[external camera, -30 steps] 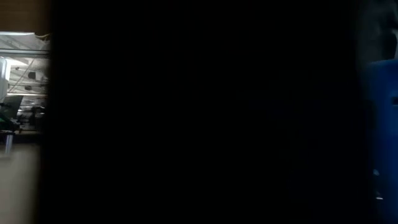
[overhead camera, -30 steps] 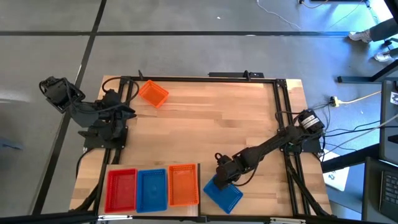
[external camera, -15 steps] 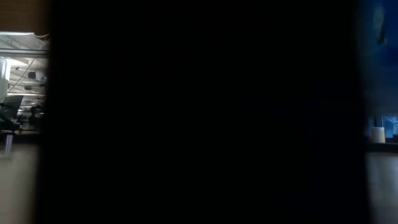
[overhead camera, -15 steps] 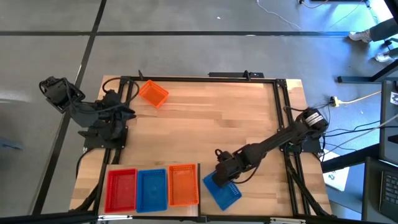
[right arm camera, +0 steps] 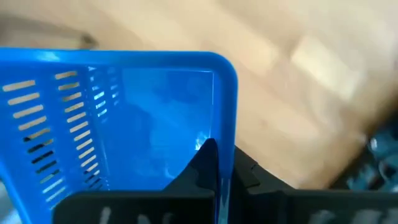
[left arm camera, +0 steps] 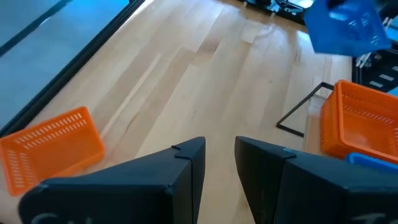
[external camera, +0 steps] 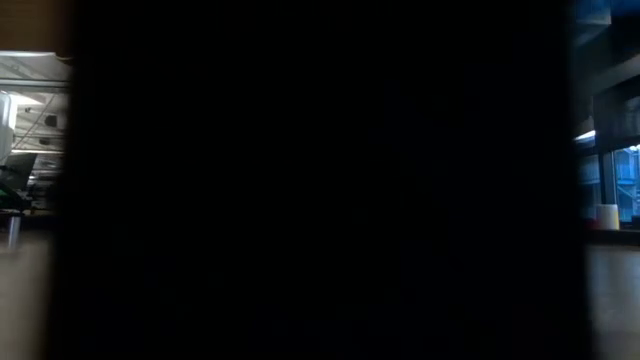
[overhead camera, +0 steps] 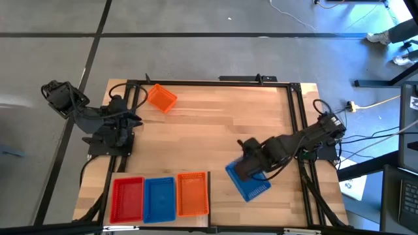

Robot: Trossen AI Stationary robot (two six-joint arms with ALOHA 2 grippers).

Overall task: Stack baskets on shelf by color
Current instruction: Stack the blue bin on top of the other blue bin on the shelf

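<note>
My right gripper (overhead camera: 247, 164) has just closed on the blue basket (overhead camera: 250, 183) rim and lifted it; next, the blue stack (overhead camera: 159, 199); left gripper (left arm camera: 219, 163) waits half-open.

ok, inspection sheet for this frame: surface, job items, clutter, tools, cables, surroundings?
Surface: plank table, mostly bare.
Job items: red basket, blue basket and orange basket side by side on the shelf; loose orange basket at the far edge; loose blue basket held.
Clutter: nothing seen.
Tools: right tool shut on the loose blue basket's rim; left tool idle, fingers apart.
Cables: yellow cable on the floor.
Surroundings: grey floor; low view blocked.
</note>
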